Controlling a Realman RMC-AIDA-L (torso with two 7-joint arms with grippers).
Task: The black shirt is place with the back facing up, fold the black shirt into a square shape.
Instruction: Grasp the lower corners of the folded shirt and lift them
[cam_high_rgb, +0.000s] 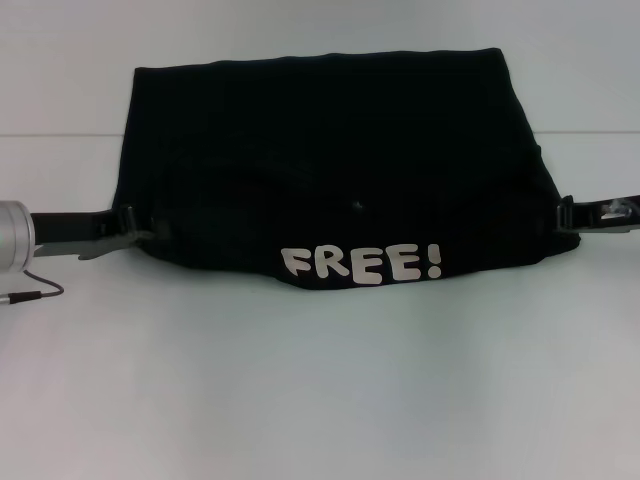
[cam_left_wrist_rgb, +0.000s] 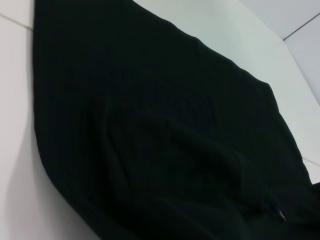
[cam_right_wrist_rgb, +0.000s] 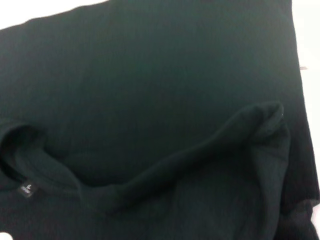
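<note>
Though both grippers' tips hidden, black shirt (cam_high_rgb: 330, 170) folded.

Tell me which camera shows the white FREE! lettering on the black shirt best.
The head view: the FREE! lettering reads whole along the near edge of the black shirt. The left wrist view shows only plain black fabric; the right wrist view shows fabric folds and the collar, no lettering.

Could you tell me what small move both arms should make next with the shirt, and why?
Probably carry the near edge farther back. The left claw and right claw sit at the black shirt's side edges, and the near part is turned up, showing "FREE!", so the fold looks unfinished.
</note>
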